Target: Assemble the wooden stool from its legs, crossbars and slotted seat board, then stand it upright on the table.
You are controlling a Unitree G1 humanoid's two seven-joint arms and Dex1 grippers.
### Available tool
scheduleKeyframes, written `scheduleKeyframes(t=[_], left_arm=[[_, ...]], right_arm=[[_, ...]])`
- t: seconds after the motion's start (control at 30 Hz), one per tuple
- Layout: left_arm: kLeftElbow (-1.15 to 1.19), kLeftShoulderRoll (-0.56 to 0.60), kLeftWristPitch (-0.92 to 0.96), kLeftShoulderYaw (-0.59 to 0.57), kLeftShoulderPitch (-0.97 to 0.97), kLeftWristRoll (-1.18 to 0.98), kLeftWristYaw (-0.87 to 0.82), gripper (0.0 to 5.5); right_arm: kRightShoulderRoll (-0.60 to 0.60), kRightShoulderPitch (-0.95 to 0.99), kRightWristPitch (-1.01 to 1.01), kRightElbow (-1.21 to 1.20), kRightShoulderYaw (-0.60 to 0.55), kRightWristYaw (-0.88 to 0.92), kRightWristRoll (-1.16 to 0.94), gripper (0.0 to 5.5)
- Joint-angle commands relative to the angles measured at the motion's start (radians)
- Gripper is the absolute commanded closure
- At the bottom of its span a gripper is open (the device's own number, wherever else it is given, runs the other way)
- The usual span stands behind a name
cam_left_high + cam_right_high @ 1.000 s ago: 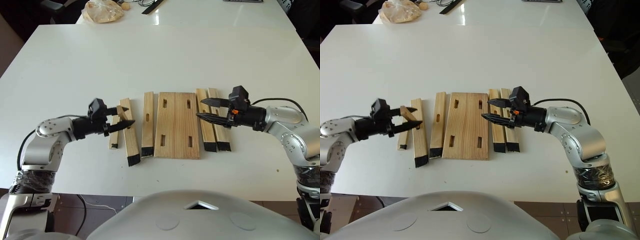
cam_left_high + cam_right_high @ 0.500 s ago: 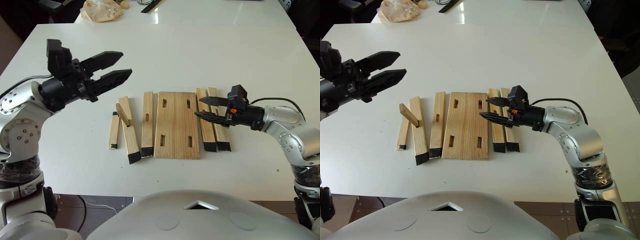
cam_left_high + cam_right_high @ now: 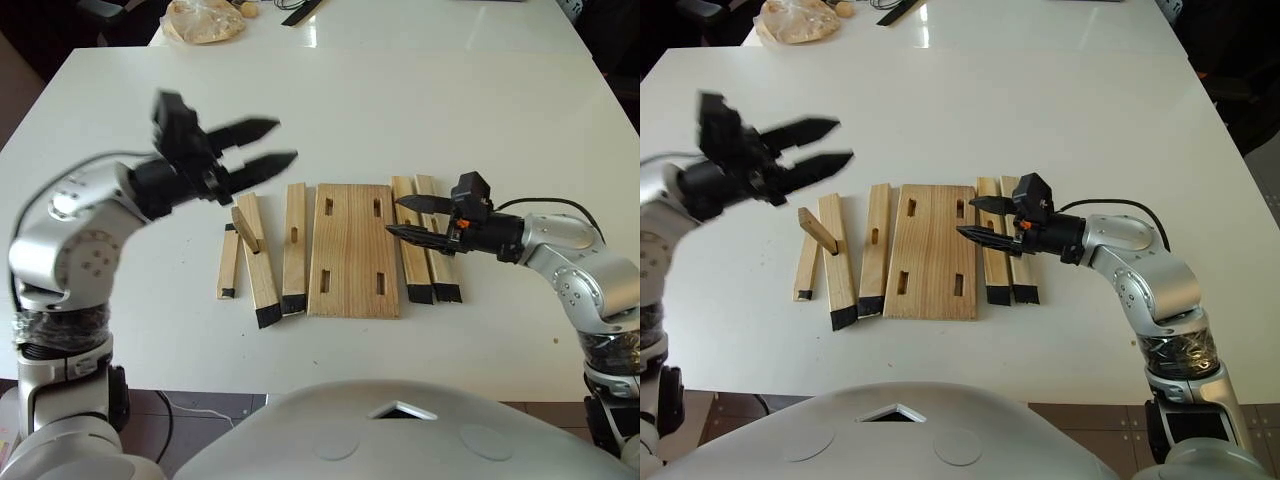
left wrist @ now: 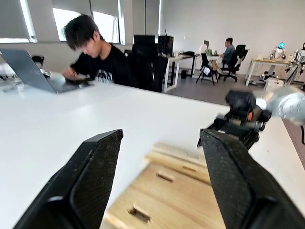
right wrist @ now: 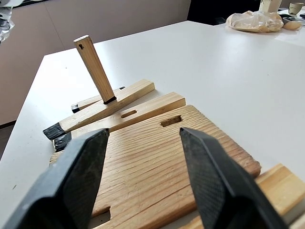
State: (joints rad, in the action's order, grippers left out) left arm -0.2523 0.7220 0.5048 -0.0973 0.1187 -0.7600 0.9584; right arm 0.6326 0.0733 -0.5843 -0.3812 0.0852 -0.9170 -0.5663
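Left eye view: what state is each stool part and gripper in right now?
seat board: flat, slots empty.
tilted crossbar: plugged into a leg's slot.
slotted leg: flat, holding that crossbar.
second leg: flat, slot empty.
short loose bar: flat, unattached.
right legs: flat, side by side.
left gripper: open, empty, raised.
right gripper: open, empty, by the seat board's edge.

In front, the left gripper [image 4: 161, 138], both black fingers [image 4: 90, 181] spread wide apart, above the white table [image 4: 52, 129]. Below and between them, the slotted seat board [image 4: 164, 198], flat on the table, with two slots in view (somewhat blurred). Just beyond the board, pale wooden legs [image 4: 177, 160], flat and side by side. Farther off, near those legs, the right gripper [image 4: 228, 129], dark with an orange spot, on its silver arm [image 4: 286, 102]. At the far side of the table, an open laptop [image 4: 24, 64].
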Motion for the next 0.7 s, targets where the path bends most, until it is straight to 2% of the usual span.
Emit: scheduleKeyframes(t=[0.03,0.23,0.4,0.47,0.53,0.63,0.7], left_arm=[[0.099,-0.002,-0.07,0.04,-0.07,0.1,0.047,2.49],[-0.044,-0.031,0.025,-0.073,0.045,-0.103,-0.025,2.49],[-0.224,0.039,0.131,-0.203,0.088,-0.278,-0.104,2.49],[-0.311,0.084,0.165,-0.234,0.008,-0.306,-0.079,2.49],[-0.397,0.142,0.171,-0.236,-0.136,-0.243,-0.025,2.49],[-0.475,0.179,0.13,-0.22,-0.338,-0.124,0.04,2.49],[-0.504,0.187,0.078,-0.159,-0.469,-0.015,0.074,2.49]], right_arm=[[0.007,0.004,0.011,-0.001,0.007,-0.007,0.013,2.77],[0.011,-0.004,0.011,-0.006,0.003,-0.009,0.012,2.77],[0.013,-0.02,0.01,-0.019,-0.012,-0.002,0.006,2.77],[0.015,-0.037,0.01,-0.027,-0.025,0.003,0.003,2.77],[0.018,-0.057,0.011,-0.037,-0.04,0.01,0.003,2.77],[0.016,-0.067,0.012,-0.036,-0.058,0.024,0.001,2.77],[0.015,-0.068,0.01,-0.035,-0.072,0.029,-0.004,2.77]])
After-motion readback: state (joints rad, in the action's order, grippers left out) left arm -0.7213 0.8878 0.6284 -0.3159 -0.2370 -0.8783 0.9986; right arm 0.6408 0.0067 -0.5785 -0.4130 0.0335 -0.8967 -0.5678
